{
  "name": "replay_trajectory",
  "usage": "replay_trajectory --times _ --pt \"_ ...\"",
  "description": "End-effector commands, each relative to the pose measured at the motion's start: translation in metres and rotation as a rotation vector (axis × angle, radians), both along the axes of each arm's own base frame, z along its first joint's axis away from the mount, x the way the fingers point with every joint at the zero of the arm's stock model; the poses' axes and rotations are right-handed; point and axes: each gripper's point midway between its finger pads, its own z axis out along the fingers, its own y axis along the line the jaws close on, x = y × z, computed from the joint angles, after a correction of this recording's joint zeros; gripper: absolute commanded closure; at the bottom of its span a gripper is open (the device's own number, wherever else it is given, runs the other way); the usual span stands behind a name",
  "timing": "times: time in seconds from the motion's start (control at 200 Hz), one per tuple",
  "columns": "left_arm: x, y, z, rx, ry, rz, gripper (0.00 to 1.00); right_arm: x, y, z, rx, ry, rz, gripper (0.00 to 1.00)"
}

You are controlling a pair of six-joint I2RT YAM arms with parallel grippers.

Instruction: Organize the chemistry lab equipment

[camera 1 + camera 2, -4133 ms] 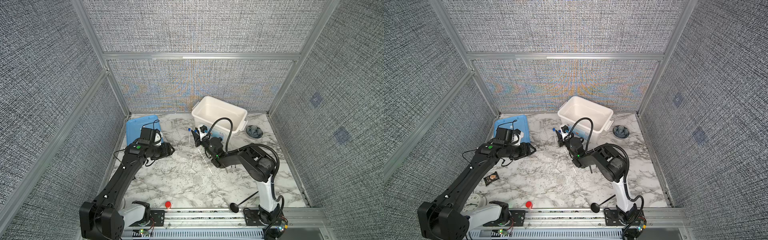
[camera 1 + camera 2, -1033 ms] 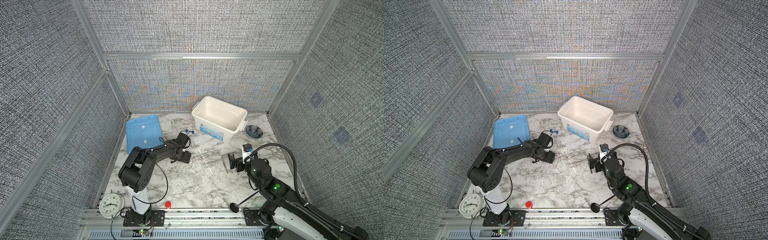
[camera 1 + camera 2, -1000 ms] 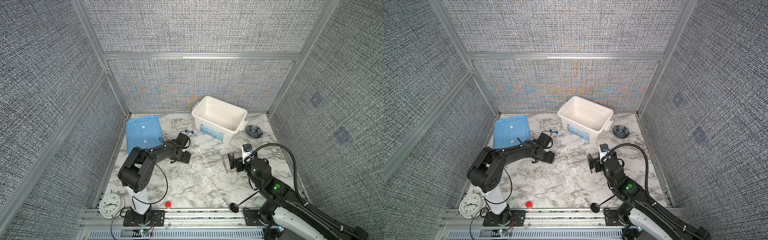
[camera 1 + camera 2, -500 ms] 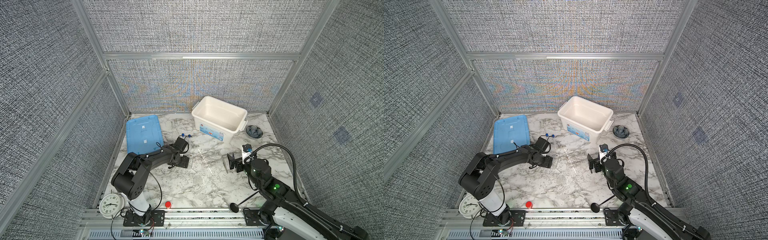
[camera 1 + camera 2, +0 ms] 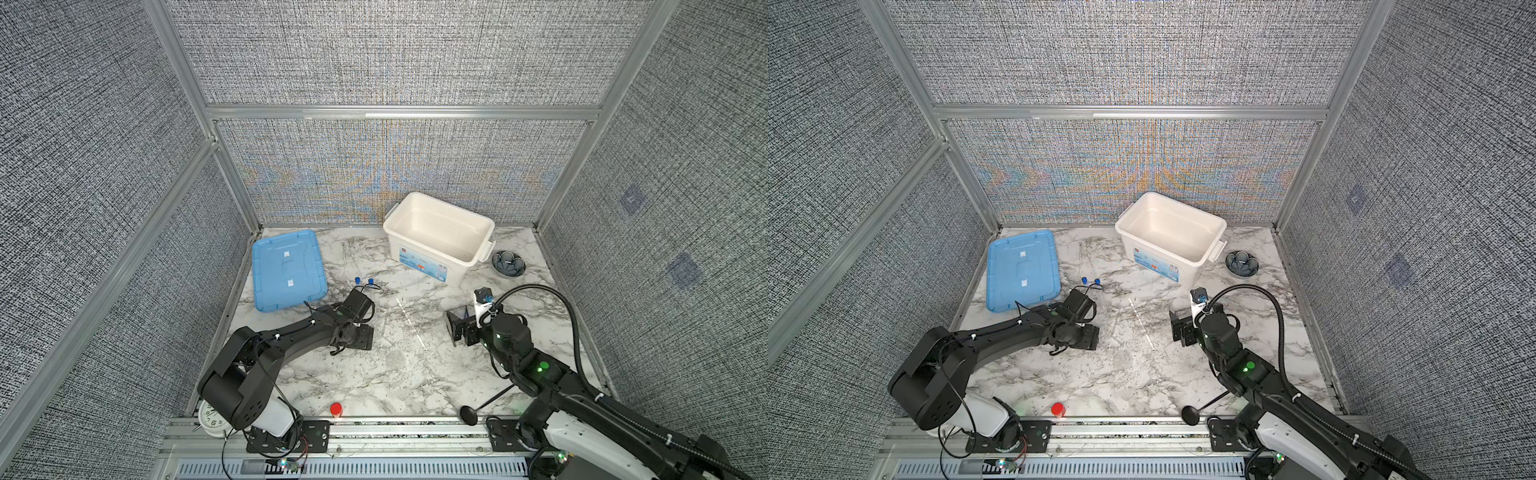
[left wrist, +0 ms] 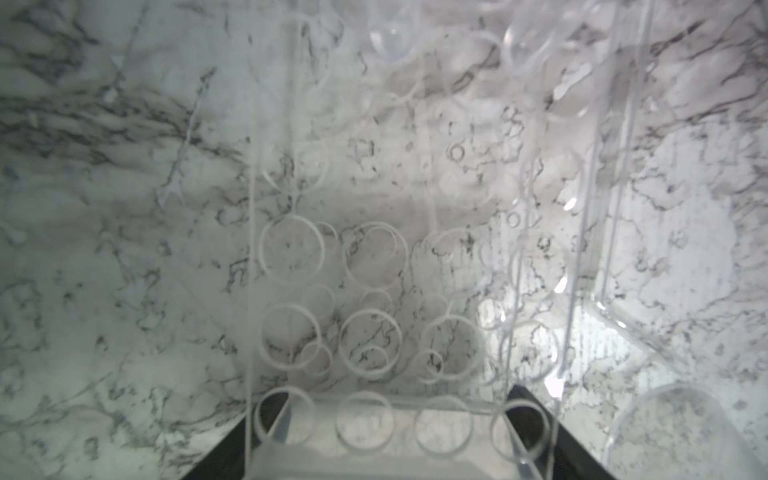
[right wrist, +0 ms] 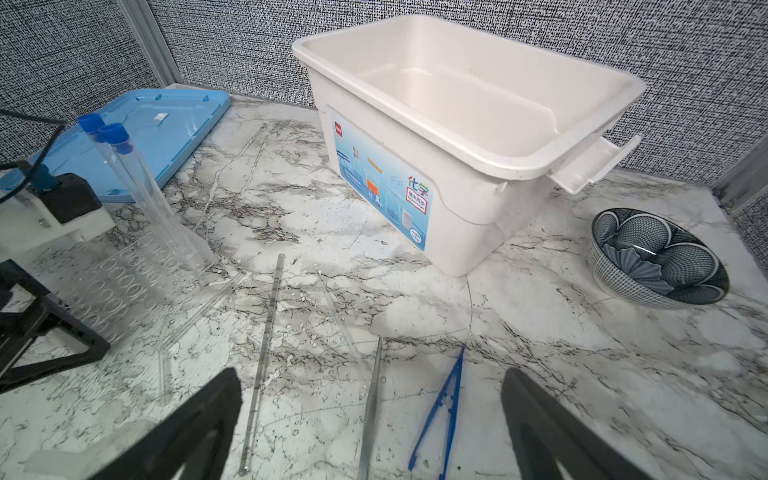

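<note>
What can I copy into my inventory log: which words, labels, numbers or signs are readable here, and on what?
"化学": on the picture label stuck to the white bin.
Red logo and small print on that label: too small to read.
Clock numerals: too small to read.
Blue lid stickers: no readable text.

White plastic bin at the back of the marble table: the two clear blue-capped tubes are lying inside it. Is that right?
No. The white plastic bin at the back of the marble table shows nothing inside. The two clear blue-capped tubes lean out of the clear rack standing on the table, as the right wrist view shows.
</note>
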Motion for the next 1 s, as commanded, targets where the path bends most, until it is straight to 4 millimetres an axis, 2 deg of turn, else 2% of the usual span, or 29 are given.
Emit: replay_trajectory --times 0.0,0.195,0.31,0.47,0.62,0.695,0.995 --pt "-0.004 0.006 -0.001 0.017 0.003 0.034 0.21 0.002 0.007 0.010 0.047 -0.016 0.015 0.01" --pt "-0.010 0.004 0.000 0.016 0.012 0.024 0.20 0.003 0.009 0.008 0.050 -0.005 0.018 0.01" --pt "-0.010 0.003 0.002 0.010 0.002 0.021 0.13 0.003 0.005 0.006 0.033 0.016 -0.005 0.01" --pt "-0.011 0.003 0.004 0.004 0.000 0.025 0.09 0.004 0.004 0.005 0.025 0.048 -0.019 0.01" --pt "-0.014 0.002 0.008 -0.020 -0.002 0.038 0.08 0.005 -0.012 0.015 0.092 0.101 -0.141 0.01" --pt "-0.016 0.002 0.014 -0.041 -0.011 0.045 0.07 0.000 -0.007 0.018 0.098 0.133 -0.102 0.01" --pt "-0.029 0.013 0.050 -0.079 -0.063 0.044 0.05 -0.014 0.013 -0.015 -0.023 0.427 0.007 0.03"
